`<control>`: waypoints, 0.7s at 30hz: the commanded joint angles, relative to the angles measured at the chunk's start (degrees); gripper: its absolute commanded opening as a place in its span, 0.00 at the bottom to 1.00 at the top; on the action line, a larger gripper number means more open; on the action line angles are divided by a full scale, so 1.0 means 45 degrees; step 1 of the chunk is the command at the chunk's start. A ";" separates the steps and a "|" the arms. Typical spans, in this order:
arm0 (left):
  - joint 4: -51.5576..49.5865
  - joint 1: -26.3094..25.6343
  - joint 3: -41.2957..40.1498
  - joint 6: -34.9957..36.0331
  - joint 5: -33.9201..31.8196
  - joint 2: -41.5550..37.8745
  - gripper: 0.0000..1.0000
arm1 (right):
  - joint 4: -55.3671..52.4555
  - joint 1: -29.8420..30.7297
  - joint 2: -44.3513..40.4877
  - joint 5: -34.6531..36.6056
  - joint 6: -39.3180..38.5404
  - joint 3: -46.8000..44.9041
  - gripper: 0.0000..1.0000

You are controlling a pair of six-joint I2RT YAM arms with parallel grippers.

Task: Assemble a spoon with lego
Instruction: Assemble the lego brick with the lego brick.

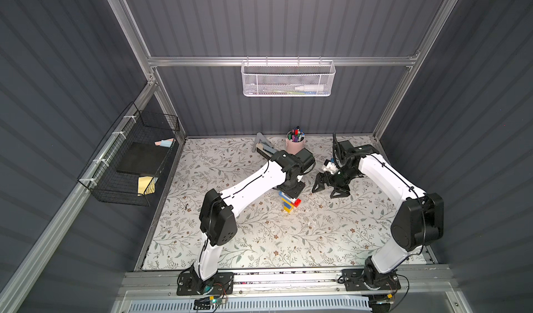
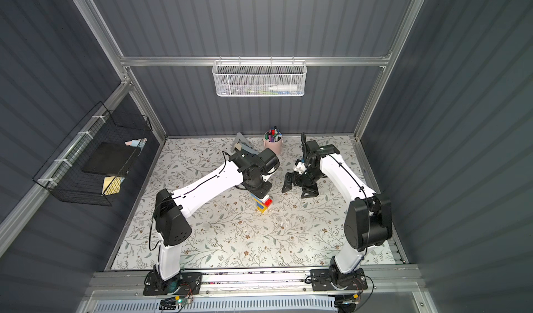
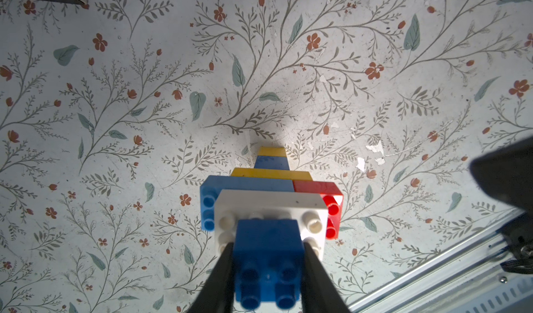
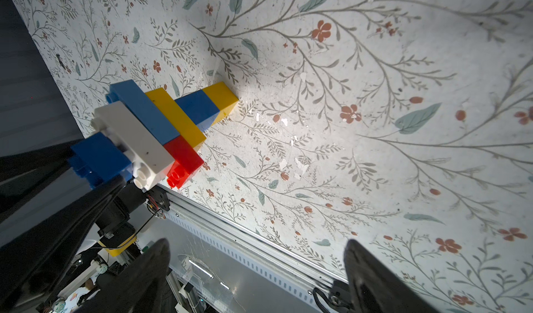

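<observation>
The spoon (image 1: 289, 203) is a joined row of lego standing on end at mid-table, seen in both top views (image 2: 262, 203). Its yellow tip is down at the floral mat. Above that come blue and yellow bricks, then a wider light blue, red and white (image 3: 268, 203) end. My left gripper (image 3: 268, 243) is shut on the dark blue brick (image 3: 268, 253) at the top of the spoon, one finger on each side. My right gripper (image 1: 328, 189) hangs open to the right of the spoon (image 4: 161, 118), apart from it. Nothing is between the right gripper's fingers (image 4: 256, 243).
A pink cup of pens (image 1: 295, 142) and a grey tool (image 1: 261, 144) stand at the back of the mat. A white mesh basket (image 1: 288, 80) hangs on the back wall and a black wire basket (image 1: 129, 164) on the left wall. An aluminium rail (image 1: 288, 277) runs along the front edge.
</observation>
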 commanded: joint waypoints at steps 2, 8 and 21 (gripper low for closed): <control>-0.0241 0.0142 -0.0137 0.0512 0.0236 0.0315 0.35 | -0.0115 -0.0058 -0.0226 -0.0231 -0.0297 -0.0158 0.94; -0.0165 0.0282 -0.0575 0.0596 0.0502 0.0316 0.35 | -0.0170 -0.0046 -0.0256 -0.0269 -0.0338 -0.0167 0.94; -0.0158 0.0432 -0.1547 0.0628 0.0845 0.0464 0.35 | -0.0140 -0.0060 -0.0156 -0.0368 -0.0331 -0.0030 0.94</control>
